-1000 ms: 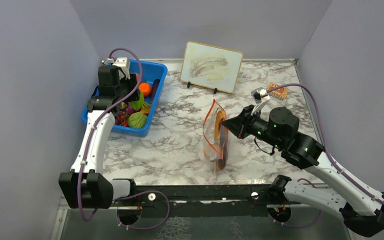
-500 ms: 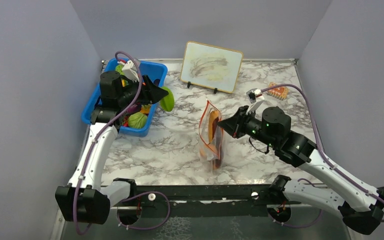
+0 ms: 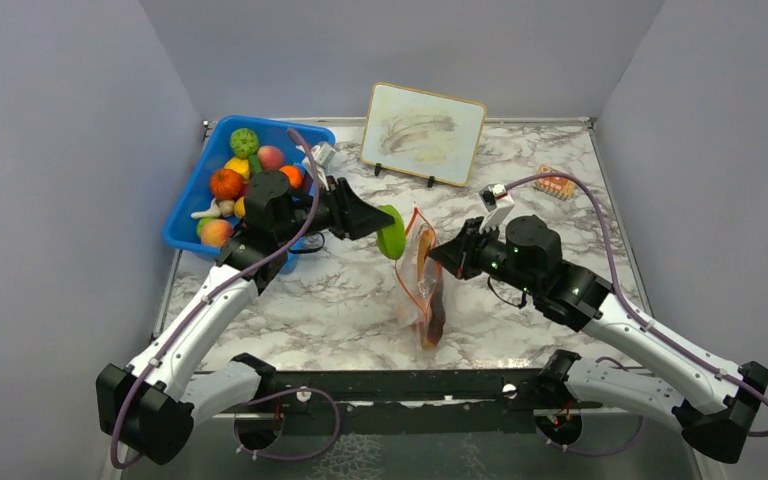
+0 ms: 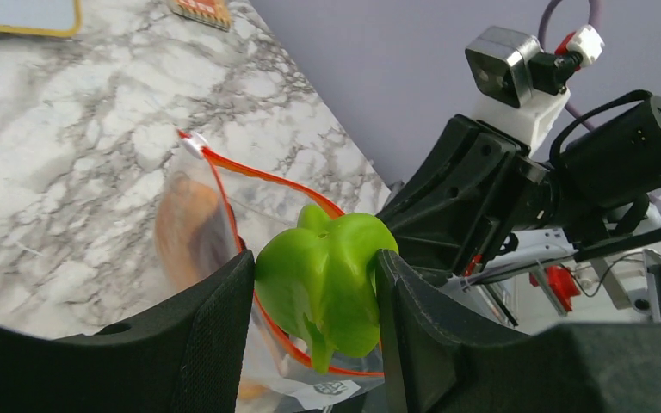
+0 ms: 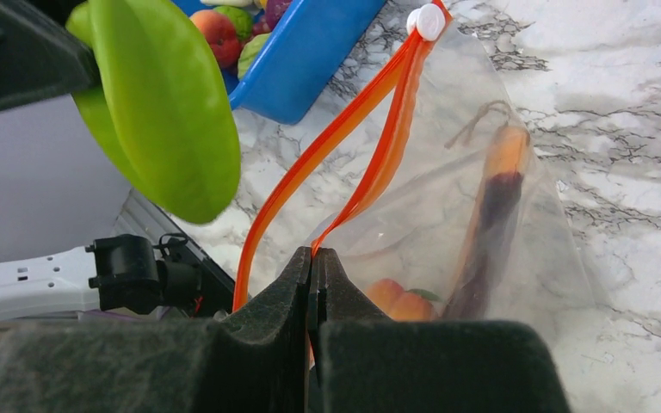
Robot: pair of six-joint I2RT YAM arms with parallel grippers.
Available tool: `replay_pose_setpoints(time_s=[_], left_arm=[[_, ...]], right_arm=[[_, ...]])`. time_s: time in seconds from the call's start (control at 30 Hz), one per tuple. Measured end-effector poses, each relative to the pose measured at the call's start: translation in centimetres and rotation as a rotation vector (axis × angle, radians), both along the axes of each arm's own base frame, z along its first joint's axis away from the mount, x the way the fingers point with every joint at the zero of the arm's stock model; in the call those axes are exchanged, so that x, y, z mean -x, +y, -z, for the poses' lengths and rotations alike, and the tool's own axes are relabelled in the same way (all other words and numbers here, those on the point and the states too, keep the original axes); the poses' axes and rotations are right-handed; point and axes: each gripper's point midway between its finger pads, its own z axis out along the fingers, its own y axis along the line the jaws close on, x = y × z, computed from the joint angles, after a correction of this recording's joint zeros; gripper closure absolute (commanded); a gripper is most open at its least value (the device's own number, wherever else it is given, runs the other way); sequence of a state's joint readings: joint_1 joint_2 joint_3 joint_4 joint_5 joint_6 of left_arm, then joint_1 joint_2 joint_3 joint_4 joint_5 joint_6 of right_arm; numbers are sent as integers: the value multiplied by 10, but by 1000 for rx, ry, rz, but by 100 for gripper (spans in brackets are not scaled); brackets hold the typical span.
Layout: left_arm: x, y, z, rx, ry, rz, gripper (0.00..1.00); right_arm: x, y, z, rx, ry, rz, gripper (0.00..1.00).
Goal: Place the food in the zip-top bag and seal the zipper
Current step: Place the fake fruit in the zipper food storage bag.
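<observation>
Green and glossy, the toy pepper [image 4: 331, 284] is sitting clamped between the two fingers of the left gripper [image 3: 373, 221], whose jaws are standing roughly half apart around it. The pepper is hanging in the air just beside the gaping mouth of the zip-top bag [image 3: 425, 295], on the bag's left side, and it is not yet inside.

The right gripper [image 5: 314, 262] is pinching fully closed on the near lip of the bag at the zipper [image 5: 370, 129], holding the pouch upright on the marble worktop [image 3: 330, 300]. The two orange-red strips are spreading apart and meeting at the white slider tab [image 5: 429, 19] at the far end. Through the clear plastic, an elongated orange piece with a dark part and a rounder orange piece are showing low in the bag.

More food [image 3: 225, 184] is lying in the blue bin [image 3: 188, 218] at the far left of the worktop, behind the left arm. A framed picture board [image 3: 423, 120] is standing at the back.
</observation>
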State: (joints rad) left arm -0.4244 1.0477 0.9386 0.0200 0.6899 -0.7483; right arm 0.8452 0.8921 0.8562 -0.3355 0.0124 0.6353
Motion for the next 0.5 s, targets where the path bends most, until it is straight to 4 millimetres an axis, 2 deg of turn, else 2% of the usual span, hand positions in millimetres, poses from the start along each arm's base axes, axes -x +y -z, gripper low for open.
replay_pose_setpoints(time_s=[0.13,0.27,0.5], left_arm=[[15,-20,9,17,23,51,80],[22,-34,18,25,39,76,80],[20,-53,34,20,61,87,80]], right_arm=[[-2,2,-2,-7,-6,0,99],[-2,3,0,-4,-3,0,99],[-3,3,-1,-6,-6,0,99]])
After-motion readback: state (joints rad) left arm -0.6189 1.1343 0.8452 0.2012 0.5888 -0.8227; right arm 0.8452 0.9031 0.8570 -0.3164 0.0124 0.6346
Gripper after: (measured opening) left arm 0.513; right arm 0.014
